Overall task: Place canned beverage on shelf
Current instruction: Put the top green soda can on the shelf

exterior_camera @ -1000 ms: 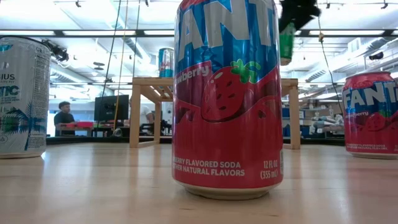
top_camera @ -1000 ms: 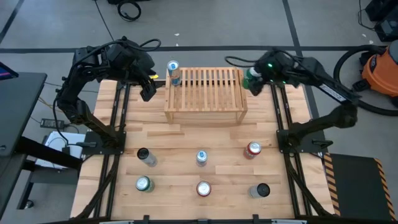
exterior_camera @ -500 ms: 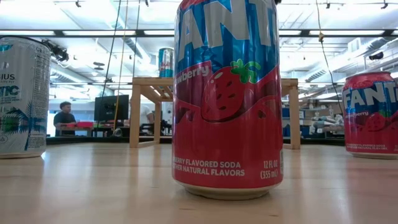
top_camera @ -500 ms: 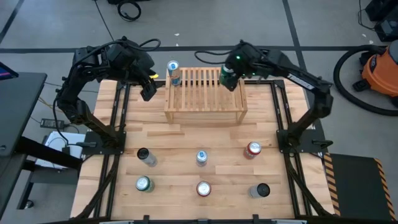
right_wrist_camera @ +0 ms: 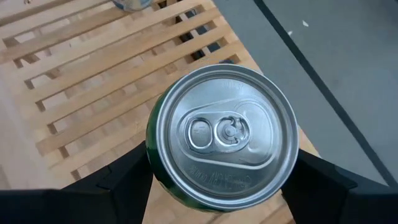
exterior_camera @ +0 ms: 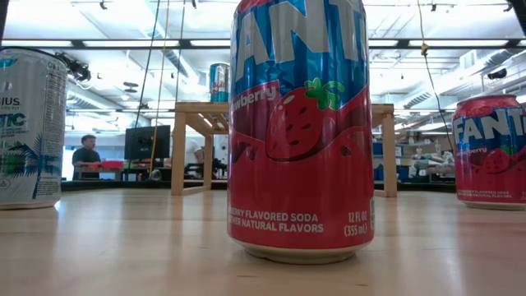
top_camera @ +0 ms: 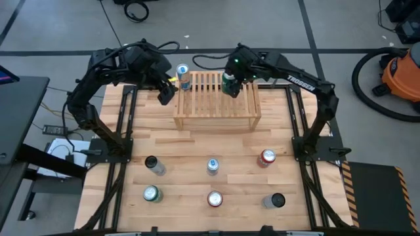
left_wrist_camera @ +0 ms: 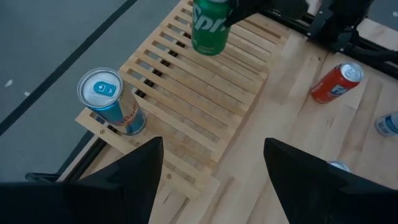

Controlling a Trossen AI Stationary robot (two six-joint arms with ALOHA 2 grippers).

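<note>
Cans on butcher-block table

Wooden table bears shelf and 6 cans.

- The high view looks straight down on the whole table, with the shelf at the far end.
- The low view sits at tabletop level, facing across to the shelf, very close behind a red can.
- The left wrist view looks down at an angle over the shelf.
- The right wrist view looks straight down, close on a green can above the slats; the left wrist view shares this can.
</note>
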